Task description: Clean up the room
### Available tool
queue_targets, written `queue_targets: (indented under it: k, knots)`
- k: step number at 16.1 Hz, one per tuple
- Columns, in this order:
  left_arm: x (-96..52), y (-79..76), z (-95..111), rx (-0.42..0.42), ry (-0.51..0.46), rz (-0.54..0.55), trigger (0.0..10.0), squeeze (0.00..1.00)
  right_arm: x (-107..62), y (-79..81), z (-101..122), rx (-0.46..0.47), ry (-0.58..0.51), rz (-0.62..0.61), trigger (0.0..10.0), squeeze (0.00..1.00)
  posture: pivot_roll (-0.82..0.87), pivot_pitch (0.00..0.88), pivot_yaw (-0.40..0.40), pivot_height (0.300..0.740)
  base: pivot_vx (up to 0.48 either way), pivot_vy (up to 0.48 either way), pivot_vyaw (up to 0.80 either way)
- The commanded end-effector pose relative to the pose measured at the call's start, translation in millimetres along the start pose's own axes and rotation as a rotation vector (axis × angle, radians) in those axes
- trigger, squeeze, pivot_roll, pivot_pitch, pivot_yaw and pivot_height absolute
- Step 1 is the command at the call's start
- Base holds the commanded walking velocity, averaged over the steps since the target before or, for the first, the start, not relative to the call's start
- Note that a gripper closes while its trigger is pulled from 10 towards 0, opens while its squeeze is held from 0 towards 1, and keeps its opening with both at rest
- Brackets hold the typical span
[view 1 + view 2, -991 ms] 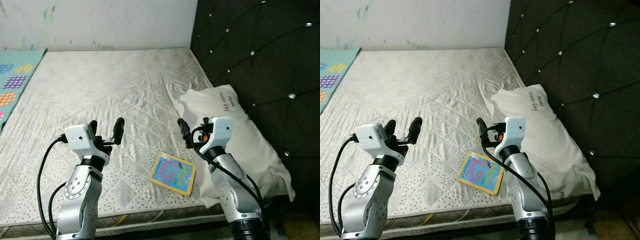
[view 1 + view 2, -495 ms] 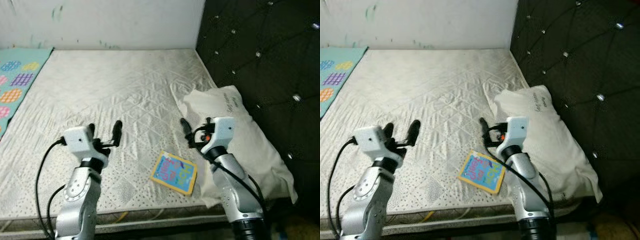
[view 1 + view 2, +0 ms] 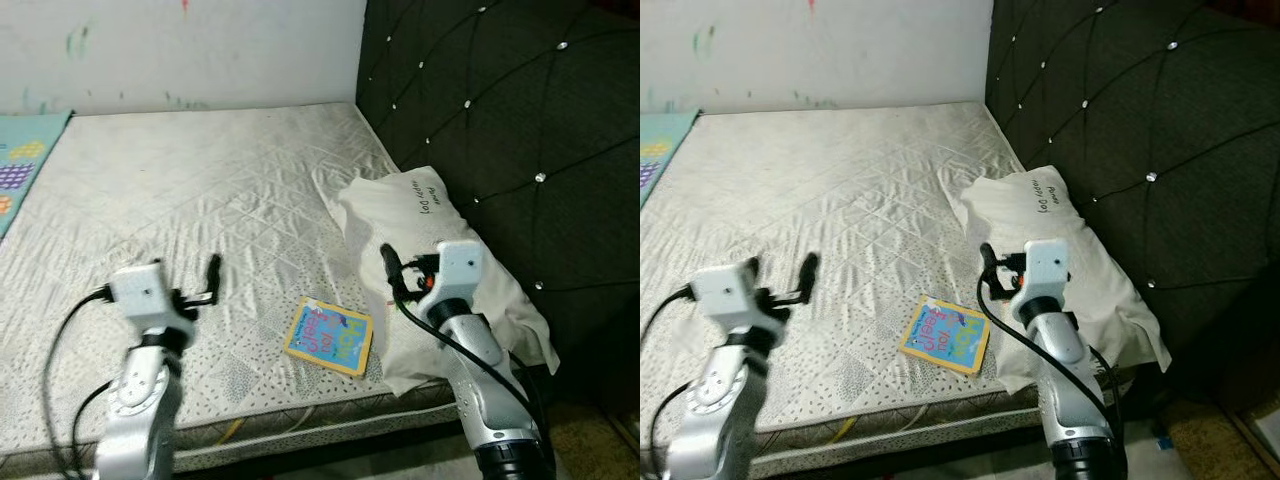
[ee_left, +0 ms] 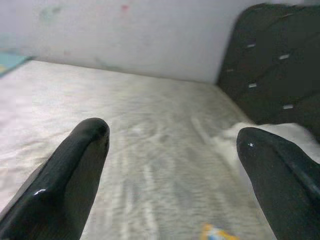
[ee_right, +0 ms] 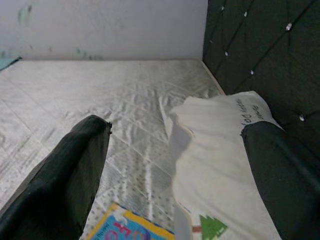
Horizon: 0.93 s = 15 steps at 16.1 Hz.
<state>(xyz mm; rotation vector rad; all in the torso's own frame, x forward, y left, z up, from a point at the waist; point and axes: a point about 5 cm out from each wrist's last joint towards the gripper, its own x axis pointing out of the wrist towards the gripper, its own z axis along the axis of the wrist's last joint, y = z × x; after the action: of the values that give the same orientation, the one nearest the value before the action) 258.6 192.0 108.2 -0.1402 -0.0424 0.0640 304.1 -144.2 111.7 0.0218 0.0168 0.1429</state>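
Your left hand (image 3: 205, 283) is raised over the near left part of the bare white quilted mattress (image 3: 200, 190), forearm upright, black fingers spread wide with nothing between them. Your right hand (image 3: 392, 272) is held at like height near the bed's near right corner, fingers also spread and empty, pointing toward the far wall.

A small colourful children's book with a yellow-edged blue cover (image 3: 329, 335) lies flat on the mattress near its front edge, between the two arms, closer to the right one. A white pillow with dark writing (image 3: 425, 215) lies just beside the book, against the black tufted headboard (image 3: 500, 120). A teal patterned mat (image 3: 20, 165) lies along the mattress's far left edge.
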Motion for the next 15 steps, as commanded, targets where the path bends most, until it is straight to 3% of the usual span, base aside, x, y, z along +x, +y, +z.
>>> queue_targets:
  k: [1, 4, 14, 15]
  knots:
    - [-2.1, 9.8, -2.1, 0.032, 0.005, 0.029, 10.0, 0.0, -1.1, -5.8, -2.0, -0.012, 0.002, -0.019, 10.0, 0.0, -0.07, 0.023, 0.006, 0.74, 0.0, 0.0, 0.0]
    - [-8.4, 18.7, -7.6, 0.016, 0.029, 0.014, 10.0, 0.0, -1.3, -8.0, -5.0, -0.021, 0.009, -0.035, 10.0, 0.0, -0.06, 0.016, 0.006, 0.74, 0.0, 0.0, -0.21]
    - [-5.7, 9.9, -10.4, -0.014, 0.027, -0.02, 10.0, 0.0, 0.9, -9.2, -5.2, -0.022, 0.0, -0.048, 10.0, 0.0, -0.07, 0.02, 0.005, 0.74, 0.0, 0.0, -0.8]
    - [-5.5, 11.1, -10.7, -0.008, 0.027, -0.005, 10.0, 0.0, 0.5, -9.3, -5.4, -0.014, -0.005, -0.051, 10.0, 0.0, -0.07, 0.023, 0.006, 0.74, 0.0, 0.0, 0.0]
